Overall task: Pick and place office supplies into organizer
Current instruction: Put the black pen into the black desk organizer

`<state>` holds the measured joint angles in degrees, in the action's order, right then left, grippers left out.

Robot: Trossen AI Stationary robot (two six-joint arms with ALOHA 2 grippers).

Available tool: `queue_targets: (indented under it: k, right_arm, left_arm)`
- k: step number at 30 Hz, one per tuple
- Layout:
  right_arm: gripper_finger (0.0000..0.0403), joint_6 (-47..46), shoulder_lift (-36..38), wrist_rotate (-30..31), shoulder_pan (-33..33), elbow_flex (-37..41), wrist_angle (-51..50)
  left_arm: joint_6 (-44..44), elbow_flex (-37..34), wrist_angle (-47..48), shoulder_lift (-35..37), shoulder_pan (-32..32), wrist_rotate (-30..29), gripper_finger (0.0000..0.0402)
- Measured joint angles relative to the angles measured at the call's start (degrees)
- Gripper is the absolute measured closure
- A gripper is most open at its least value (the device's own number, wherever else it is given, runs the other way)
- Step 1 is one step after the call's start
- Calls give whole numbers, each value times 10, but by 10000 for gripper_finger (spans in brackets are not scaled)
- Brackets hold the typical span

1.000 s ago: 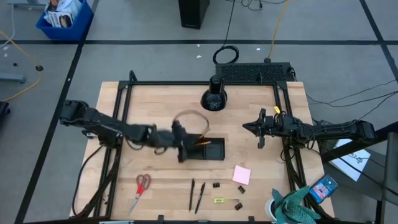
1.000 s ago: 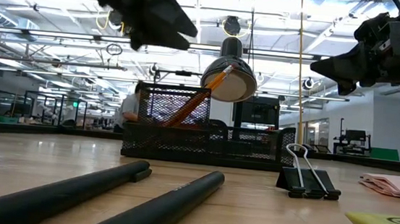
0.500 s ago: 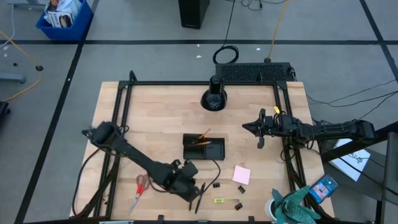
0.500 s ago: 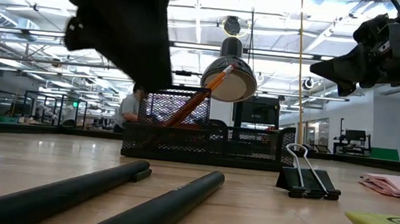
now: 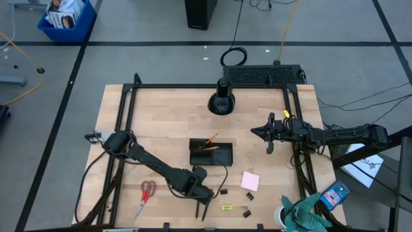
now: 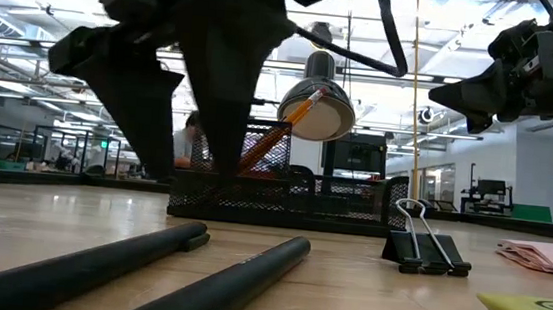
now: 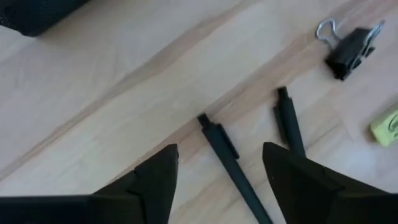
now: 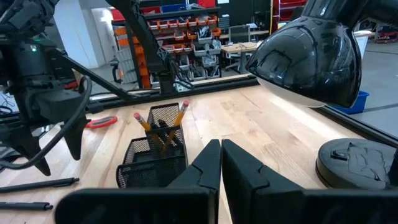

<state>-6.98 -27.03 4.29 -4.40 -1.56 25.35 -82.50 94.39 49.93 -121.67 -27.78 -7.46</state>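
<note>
My left gripper (image 5: pixel 199 194) hangs open, fingers pointing down, just above two dark pens (image 5: pixel 203 202) near the table's near edge. In the left wrist view the left gripper (image 7: pixel 219 153) has one pen (image 7: pixel 227 155) below its gap and the second pen (image 7: pixel 289 121) beside it, untouched. The black mesh organizer (image 5: pixel 211 153) stands mid-table with orange pencils (image 5: pixel 209 143) leaning in it. Red-handled scissors (image 5: pixel 147 193), a pink pad (image 5: pixel 250 180), binder clips (image 5: pixel 224 191) and a yellow-green piece (image 5: pixel 226 207) lie flat. My right gripper (image 5: pixel 269 135) waits shut, raised at the right.
A black cone-shaped lamp (image 5: pixel 221 103) stands toward the far edge. A black frame rail (image 5: pixel 129 109) runs around the table. One binder clip (image 7: pixel 351 46) lies just beyond the pens. Bare wood shows left of the organizer and between it and the right arm.
My left arm has swung from the organizer's left end toward the table's near edge and dropped low over the two pens. The pencils stay leaning in the organizer. The pens have not moved.
</note>
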Motion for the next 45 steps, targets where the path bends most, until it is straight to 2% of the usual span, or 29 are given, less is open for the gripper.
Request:
queue_targets:
  k: [8,14,24,28,39,42,45]
  right_arm:
    - [394,0,0,0,0,0,-3]
    - [394,0,0,-1,0,0,-4]
    - [394,1,0,0,0,0,-3]
    - [394,1,0,0,0,0,-3]
    - [394,1,0,0,0,0,-3]
    - [394,1,0,0,0,0,-1]
    - [394,2,0,1,0,0,9]
  left_arm:
    - [-8,0,-1,-7,8,23,151]
    - [-11,0,-4,-34,9,64,151]
    - [1,3,-7,-60,11,74,155]
    - [19,2,0,-61,7,76,189]
    - [124,1,6,-62,7,91,347]
    - [167,0,-1,-61,7,88,373]
    - [215,-1,-11,-59,5,57,382]
